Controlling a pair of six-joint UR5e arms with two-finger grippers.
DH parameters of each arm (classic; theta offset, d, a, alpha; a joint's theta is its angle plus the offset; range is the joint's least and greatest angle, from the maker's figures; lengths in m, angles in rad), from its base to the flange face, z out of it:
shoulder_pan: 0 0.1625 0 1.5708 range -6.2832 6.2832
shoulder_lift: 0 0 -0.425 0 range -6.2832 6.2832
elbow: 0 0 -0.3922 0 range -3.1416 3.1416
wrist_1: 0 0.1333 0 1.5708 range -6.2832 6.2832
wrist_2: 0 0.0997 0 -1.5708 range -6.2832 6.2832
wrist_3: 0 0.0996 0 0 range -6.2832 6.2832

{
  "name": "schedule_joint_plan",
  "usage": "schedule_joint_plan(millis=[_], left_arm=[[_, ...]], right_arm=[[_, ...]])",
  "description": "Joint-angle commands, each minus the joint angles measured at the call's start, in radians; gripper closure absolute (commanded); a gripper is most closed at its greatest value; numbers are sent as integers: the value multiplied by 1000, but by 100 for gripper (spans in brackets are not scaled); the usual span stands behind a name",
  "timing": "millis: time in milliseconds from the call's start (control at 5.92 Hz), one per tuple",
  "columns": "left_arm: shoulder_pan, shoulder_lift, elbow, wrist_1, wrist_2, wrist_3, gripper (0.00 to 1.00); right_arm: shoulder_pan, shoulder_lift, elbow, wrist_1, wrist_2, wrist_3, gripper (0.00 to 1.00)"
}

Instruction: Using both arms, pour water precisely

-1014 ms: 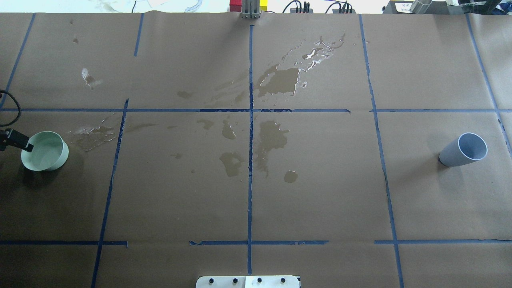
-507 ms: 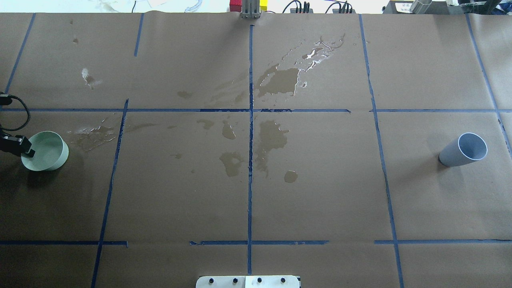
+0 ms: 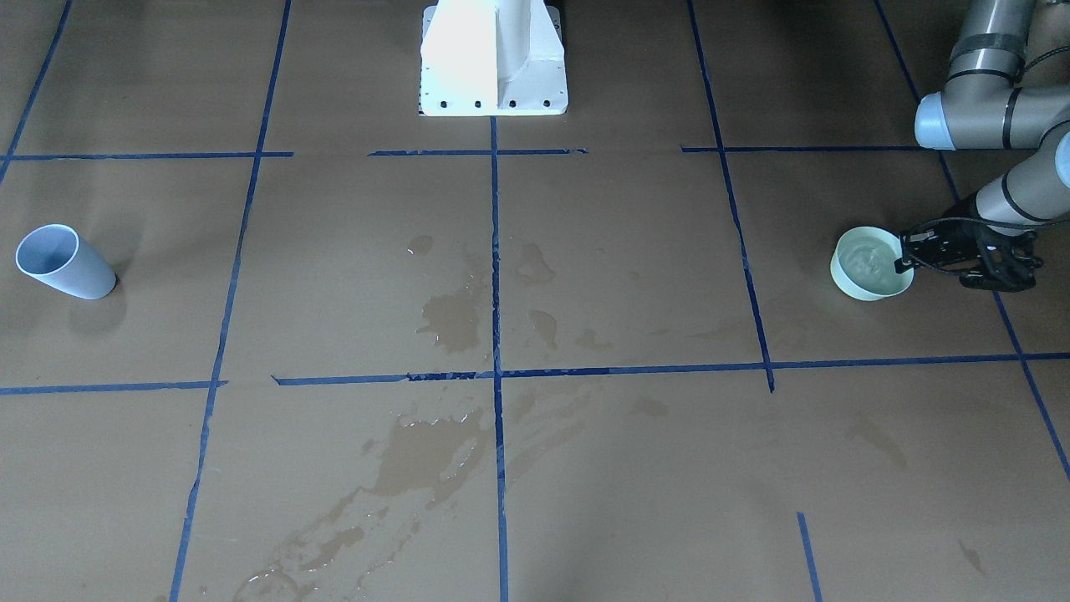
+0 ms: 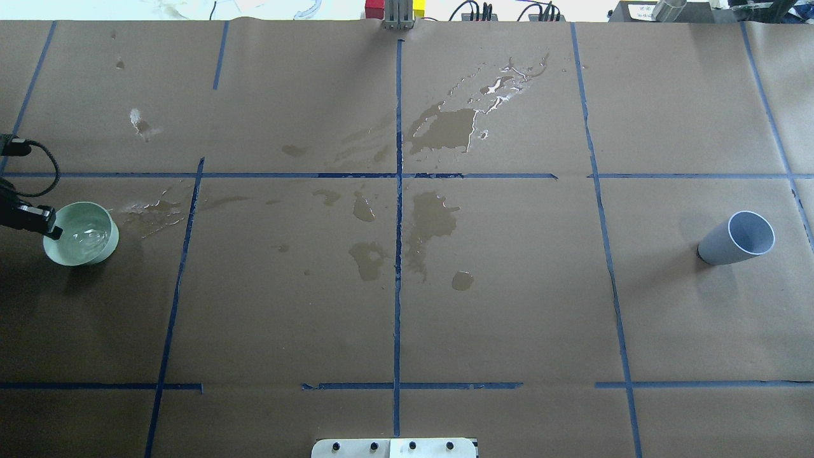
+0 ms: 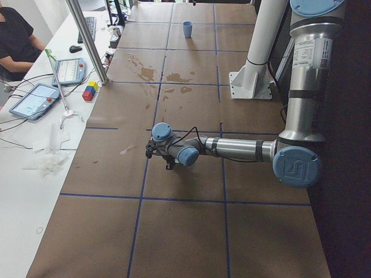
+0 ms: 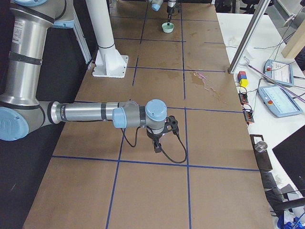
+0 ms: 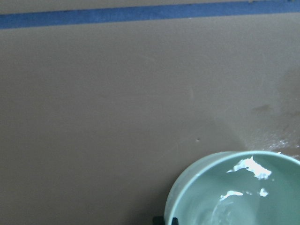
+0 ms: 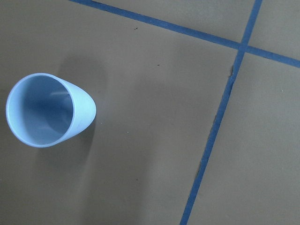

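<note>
A mint-green bowl sits at the table's left end, with the water rippling inside it. My left gripper is shut on the bowl's near-left rim; the front-facing view shows this gripper at the bowl. In the left wrist view, the water glints. An empty pale blue cup stands free at the far right, seen from above in the right wrist view. My right gripper hangs over bare paper, and it is open.
Dark wet spill patches spread over the brown paper around the centre tape cross. The white pedestal stands at the robot's edge. A person sits by a side table with tablets.
The bowl has shifted slightly right. Its water now ripples. The left gripper has moved a little toward the table's middle with it.
</note>
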Motion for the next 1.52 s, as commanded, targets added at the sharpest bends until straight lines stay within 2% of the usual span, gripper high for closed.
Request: schedule_joint_plan(millis=[0,338,676,845,1182,1351], left_arm=[[20,-124,-13,6,-23,-146,100],[113,-181,-92,12,-27,-288,100],[237,-311,-94,15,-9,-497,100],[327,-373,-93,30,58,-551,100],[430,-511,-71,150,178,-559,100],[469,-574,-33,165,247,-561,100]], right_arm=[[0,0,0,1,0,-1,0],[0,0,0,3,0,-1,0],[0,0,0,3,0,-1,0],[0,0,0,1,0,-1,0],[0,2,2,4,0,-1,0],[0,2,3,5,0,-1,0]])
